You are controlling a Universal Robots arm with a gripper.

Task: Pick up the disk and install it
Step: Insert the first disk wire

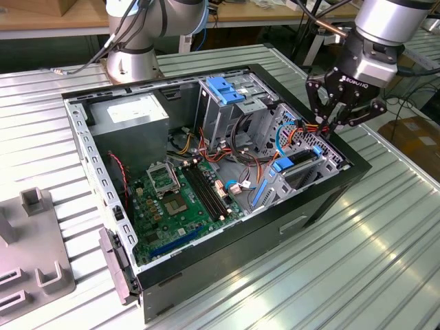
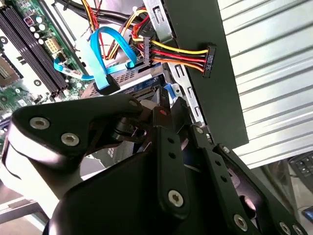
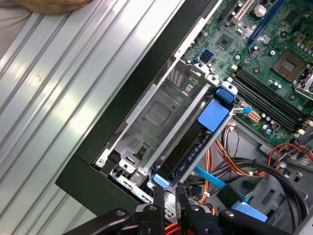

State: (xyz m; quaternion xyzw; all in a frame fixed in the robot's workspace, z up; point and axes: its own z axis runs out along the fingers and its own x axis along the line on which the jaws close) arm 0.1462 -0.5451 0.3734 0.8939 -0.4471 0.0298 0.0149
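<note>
**Disk** in its blue frame stands on edge in the drive cage at the front corner of the PC case (first wrist view). It is prob. seated, w/ the cage rails keeping it upright. The gripper hovers at the frame's end, fingers drawn together and gripping nothing. A blue data cable lies loose beside it.

The disk sits edge-on in the drive cage — only a dark side and its blue frame show, flat faces hidden. The gripper runs off the picture's edge in the first wrist view. The grey fixture at the edge of the tabletop, on the exterior view's left, is cut off — the arm too.
</note>
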